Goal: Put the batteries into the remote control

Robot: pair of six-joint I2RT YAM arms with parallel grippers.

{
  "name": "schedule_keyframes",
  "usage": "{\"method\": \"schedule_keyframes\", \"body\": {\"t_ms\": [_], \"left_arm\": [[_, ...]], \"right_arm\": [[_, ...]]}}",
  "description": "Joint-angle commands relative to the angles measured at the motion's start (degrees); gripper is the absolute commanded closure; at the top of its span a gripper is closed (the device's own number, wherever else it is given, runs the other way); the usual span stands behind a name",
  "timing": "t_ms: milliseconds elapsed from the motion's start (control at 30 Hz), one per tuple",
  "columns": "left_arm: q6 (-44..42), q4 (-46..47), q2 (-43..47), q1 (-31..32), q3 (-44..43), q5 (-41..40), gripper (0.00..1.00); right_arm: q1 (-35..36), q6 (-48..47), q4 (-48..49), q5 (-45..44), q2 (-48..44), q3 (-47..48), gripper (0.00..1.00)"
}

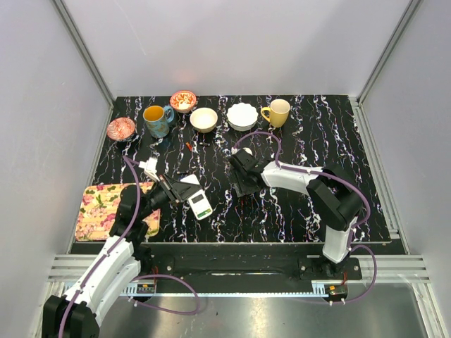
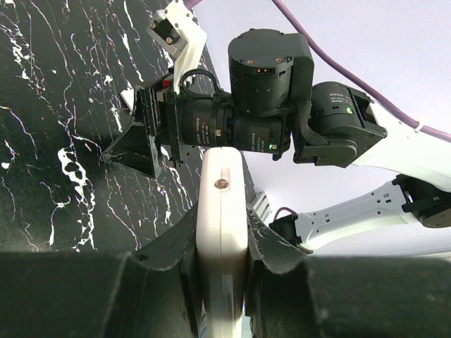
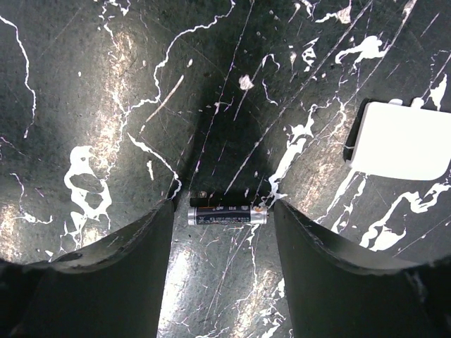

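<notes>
The remote control (image 1: 201,205), a flat white slab, is held at the left front of the table by my left gripper (image 1: 175,191). In the left wrist view the remote control (image 2: 223,204) stands edge-on, with my left gripper (image 2: 222,220) shut on both of its faces. My right gripper (image 1: 244,184) points down at mid-table. In the right wrist view a slim dark battery (image 3: 227,215) with silver ends lies crosswise on the tabletop. My right gripper (image 3: 222,208) is open around it, with a small gap at each end. The top view hides this battery.
A flat white panel (image 3: 398,141) lies behind my right gripper. Along the back stand a pink bowl (image 1: 121,128), a blue mug (image 1: 156,120), a red-patterned bowl (image 1: 183,100), a cream bowl (image 1: 204,119), a white scalloped bowl (image 1: 242,115) and a yellow mug (image 1: 277,112). A floral mat (image 1: 106,208) lies front left.
</notes>
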State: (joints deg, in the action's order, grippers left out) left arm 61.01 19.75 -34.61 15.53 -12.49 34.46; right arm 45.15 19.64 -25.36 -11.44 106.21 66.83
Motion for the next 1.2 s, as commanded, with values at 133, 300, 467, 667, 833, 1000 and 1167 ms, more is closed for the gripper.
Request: {"method": "schedule_keyframes", "body": {"t_ms": [133,300,467,667,833,1000,1167], "left_arm": [[-0.2,3.2,0.9,0.3,0.5,-0.5,1.0],[0.0,3.3,0.8,0.2,0.7,-0.6,1.0],[0.5,4.3,0.0,0.3,0.5,-0.8,1.0],[4.9,13.6,-5.2,0.7,1.2,-0.9,1.0],[8.2,25.0,-14.0,4.5,0.5,-4.4,1.0],[11.4,45.1,-25.1,9.8,0.0,-9.1,1.0],[13.9,66.1,-35.3,12.9,-0.3,-13.0,1.0]], "right_arm": [[0.6,1.1,-0.7,-1.8,-0.1,-0.9,0.45],[0.6,1.2,-0.7,-1.8,-0.6,-1.3,0.53],[0.6,1.5,-1.2,-3.0,-2.8,-1.9,0.68],[0.7,1.5,-12.1,-5.2,-12.1,2.0,1.0],[1.9,1.2,-26.2,-7.1,-19.1,9.9,1.0],[5.3,1.5,-35.1,-10.6,-21.7,18.6,1.0],[8.1,4.0,-39.0,-11.1,-23.8,23.3,1.0]]}}
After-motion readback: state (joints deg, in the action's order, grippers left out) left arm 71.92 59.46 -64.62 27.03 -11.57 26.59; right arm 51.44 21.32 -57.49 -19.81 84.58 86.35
